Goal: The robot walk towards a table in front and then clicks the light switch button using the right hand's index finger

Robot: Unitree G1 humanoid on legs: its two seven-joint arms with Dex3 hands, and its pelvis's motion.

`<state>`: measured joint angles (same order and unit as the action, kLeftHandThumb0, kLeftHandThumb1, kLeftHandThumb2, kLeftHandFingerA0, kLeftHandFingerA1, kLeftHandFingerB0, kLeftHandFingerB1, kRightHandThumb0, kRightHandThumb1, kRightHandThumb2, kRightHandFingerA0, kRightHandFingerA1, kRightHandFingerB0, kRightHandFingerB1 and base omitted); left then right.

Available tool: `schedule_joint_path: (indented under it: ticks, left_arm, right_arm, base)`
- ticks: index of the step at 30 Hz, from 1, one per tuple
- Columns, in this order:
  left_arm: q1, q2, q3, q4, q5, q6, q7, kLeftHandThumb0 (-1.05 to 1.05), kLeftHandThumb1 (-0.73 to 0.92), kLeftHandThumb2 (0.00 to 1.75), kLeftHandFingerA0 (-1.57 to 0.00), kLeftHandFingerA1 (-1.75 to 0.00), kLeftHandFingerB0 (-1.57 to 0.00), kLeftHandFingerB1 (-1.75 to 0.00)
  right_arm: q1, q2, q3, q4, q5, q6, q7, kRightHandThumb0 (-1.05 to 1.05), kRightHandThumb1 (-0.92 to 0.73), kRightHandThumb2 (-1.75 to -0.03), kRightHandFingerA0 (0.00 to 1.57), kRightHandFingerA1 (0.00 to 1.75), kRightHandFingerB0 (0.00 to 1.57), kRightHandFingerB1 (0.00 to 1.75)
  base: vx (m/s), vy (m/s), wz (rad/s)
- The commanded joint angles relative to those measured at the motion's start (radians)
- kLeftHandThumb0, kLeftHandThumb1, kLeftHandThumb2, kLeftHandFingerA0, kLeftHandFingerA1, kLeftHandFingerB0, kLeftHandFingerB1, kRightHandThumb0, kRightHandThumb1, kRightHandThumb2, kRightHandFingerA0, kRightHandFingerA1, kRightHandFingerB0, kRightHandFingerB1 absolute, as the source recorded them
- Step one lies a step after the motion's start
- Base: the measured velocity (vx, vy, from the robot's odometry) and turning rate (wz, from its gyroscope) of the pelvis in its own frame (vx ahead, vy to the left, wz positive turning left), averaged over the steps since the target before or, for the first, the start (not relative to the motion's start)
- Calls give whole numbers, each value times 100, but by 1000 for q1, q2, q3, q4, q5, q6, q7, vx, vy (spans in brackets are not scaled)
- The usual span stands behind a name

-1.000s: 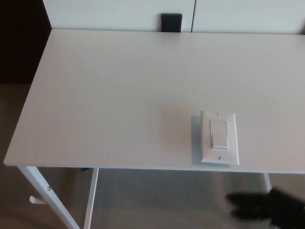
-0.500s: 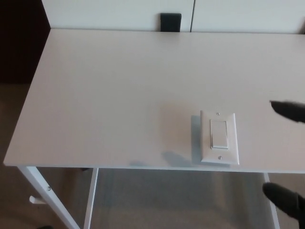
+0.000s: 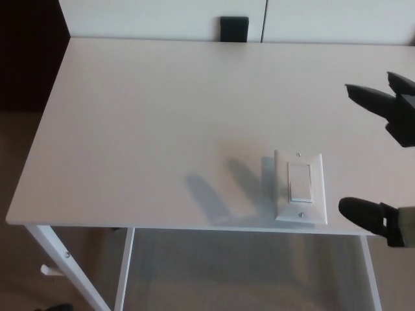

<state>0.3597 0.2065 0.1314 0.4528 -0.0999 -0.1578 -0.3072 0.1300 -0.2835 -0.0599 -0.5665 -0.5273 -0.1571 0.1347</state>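
A white light switch plate [image 3: 300,188] with a rocker button [image 3: 299,182] lies flat near the front edge of the white table [image 3: 149,123]. My right hand [image 3: 388,152] comes in from the right edge, open, fingers spread: two fingers [image 3: 373,98] hang above the table to the upper right of the switch, and the thumb [image 3: 364,213] sits just right of the plate's lower corner. No finger touches the switch. The hand casts shadows on the table left of the plate. My left hand just shows at the bottom edge, lower left.
The table's front edge [image 3: 181,226] runs just below the switch, with white legs [image 3: 71,272] beneath and floor below. A small black block [image 3: 234,28] stands at the table's far edge against white panels.
My right hand has risen from below the table's front edge and moved in over the table, its fingers now nearer the switch. Finger shadows have appeared left of the plate.
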Motion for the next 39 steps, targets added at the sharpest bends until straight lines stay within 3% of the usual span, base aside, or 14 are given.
schedule_joint_path:
  ticks: [1, 5, 6, 10, 15, 16, 20, 21, 22, 24, 25, 26, 35, 39]
  left_arm:
    - [1, 47, 0, -33, 5, 84, -19, -22, 61, 58, -55, -45, -35, -36]
    - [0, 55, -11, -40, 18, 78, -25, -21, 61, 58, -56, -45, -37, -36]
    - [15, 54, -15, -49, 19, 80, -28, -22, 59, 58, -57, -45, -38, -36]
    - [13, 62, -26, -47, 33, 80, -29, -22, 61, 58, -56, -44, -36, -35]
    - [26, 77, -43, -55, 45, 61, -32, -25, 61, 58, -57, -44, -36, -35]
    - [21, 81, -46, -56, 48, 62, -30, -24, 61, 58, -57, -45, -36, -35]
    - [16, 92, -58, -57, 60, 64, -21, -24, 61, 58, -59, -44, -36, -35]
    - [16, 94, -55, -67, 51, 80, -23, -24, 60, 58, -58, -44, -36, -35]
    - [10, 98, -58, -70, 56, 81, -20, -25, 60, 58, -59, -44, -37, -35]
    - [1, 104, -67, -67, 68, 68, -14, -25, 60, 58, -58, -45, -36, -35]
    - [0, 103, -67, -65, 60, 73, -17, -26, 60, 58, -58, -45, -36, -35]
    - [5, 101, -67, -60, 50, 75, -23, -25, 60, 58, -58, -45, -36, -35]
    - [25, 111, -73, -45, 45, 75, -45, -26, 59, 58, -58, -44, -36, -34]
    - [19, 116, -79, -38, 54, 60, -46, -27, 59, 58, -58, -44, -36, -35]
  right_arm:
    - [-135, -130, 106, 185, -430, 165, 85, -81, -50, -92, 0, 21, 10, 36]
    - [-134, -135, 138, 206, -443, 188, 87, -80, -50, -92, 0, 22, 9, 36]
    - [-113, -133, 161, 210, -470, 203, 106, -91, -57, -94, 0, 9, 12, 32]
    - [-99, -138, 197, 239, -497, 208, 78, -83, -51, -90, 6, 20, 18, 40]
    - [-74, -139, 259, 259, -553, 230, 78, -97, -62, -98, 0, 1, 13, 27]
    - [-77, -138, 268, 259, -561, 237, 88, -85, -54, -96, 0, 14, 8, 31]
    - [-71, -138, 297, 256, -579, 250, 89, -84, -52, -95, 0, 14, 8, 31]
    - [-73, -135, 303, 256, -576, 257, 91, -88, -67, -60, 0, 16, 13, 25]
    - [-78, -134, 307, 260, -573, 258, 89, -84, -51, -92, 0, 10, 8, 29]
    - [-83, -136, 314, 260, -578, 263, 88, -92, -56, -93, 0, 0, 14, 27]
    - [-82, -137, 318, 258, -583, 268, 90, -88, -50, -77, 0, 9, 11, 28]
    - [-72, -138, 323, 252, -589, 273, 90, -85, -52, -90, 0, 6, 13, 30]
    - [-39, -118, 380, 240, -694, 329, 95, -89, -54, -90, 0, 0, 16, 33]
    - [-42, -114, 395, 259, -711, 329, 64, -85, -51, -90, 1, 8, 14, 35]
  base:
    - [0, 0, 0]
    - [0, 0, 0]
    - [0, 0, 0]
    - [0, 0, 0]
    - [0, 0, 0]
    - [0, 0, 0]
    - [0, 0, 0]
    - [0, 0, 0]
    - [0, 0, 0]
    - [0, 0, 0]
    - [0, 0, 0]
    - [0, 0, 0]
    - [0, 0, 0]
    - [0, 0, 0]
